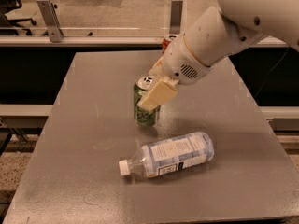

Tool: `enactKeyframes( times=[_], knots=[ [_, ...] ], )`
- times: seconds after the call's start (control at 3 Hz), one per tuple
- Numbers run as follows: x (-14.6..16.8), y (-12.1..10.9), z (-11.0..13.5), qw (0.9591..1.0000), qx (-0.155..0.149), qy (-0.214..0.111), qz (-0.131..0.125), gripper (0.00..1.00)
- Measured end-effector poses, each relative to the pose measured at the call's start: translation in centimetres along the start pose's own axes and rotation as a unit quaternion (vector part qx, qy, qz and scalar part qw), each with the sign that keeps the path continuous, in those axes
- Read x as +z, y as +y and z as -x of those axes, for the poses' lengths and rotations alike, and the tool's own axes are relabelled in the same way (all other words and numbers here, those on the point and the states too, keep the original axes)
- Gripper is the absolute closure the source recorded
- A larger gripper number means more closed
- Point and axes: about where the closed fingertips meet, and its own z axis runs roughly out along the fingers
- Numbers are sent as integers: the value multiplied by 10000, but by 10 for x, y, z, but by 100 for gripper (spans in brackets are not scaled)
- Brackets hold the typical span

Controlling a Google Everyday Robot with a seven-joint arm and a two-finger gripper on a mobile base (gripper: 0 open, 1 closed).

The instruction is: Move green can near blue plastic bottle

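Currently the claw point(152, 99) is sitting just above frame centre, w/ its pale front finger point(158, 94) lying diagonally across the upper body of the green can point(145, 117). The 2nd finger is hiding behind the can. Judging by the pad pressing flat on the can wall, the claw is clamping the green can from both sides. That grip is taking the can across its width, approx. below the rim, which is leaving the silver top and pull tab showing and the can standing upright. Whether the can base is touching the tabletop point(93, 78) or hanging just clear of it cannot be told.

The blue plastic bottle point(173, 154) is lying on its side in the lower centre of the frame, white cap point(124, 167) pointing lower left. Lying flat, it is resting stable but is presenting a long side toward the can, so the set-down spot is probably needing to be beside that side w/o bumping it, since a round body could roll. Can and bottle are near each other but apart.

The arm point(201, 50) is reaching in from the upper right, which is why it is partly covering the red can point(169, 38) at the far edge, top centre.

Count: 2 cans (1 green, 1 red), 1 bottle, 1 claw, 1 arm, 1 tabletop.
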Motion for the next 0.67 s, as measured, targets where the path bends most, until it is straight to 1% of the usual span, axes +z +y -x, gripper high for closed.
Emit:
enactKeyframes(
  times=[0.33, 0.67],
  knots=[
    [-6, 14, -19, 9999, 143, 60, 18, 100],
    [-7, 22, -33, 9995, 273, 143, 34, 87]
  ],
)
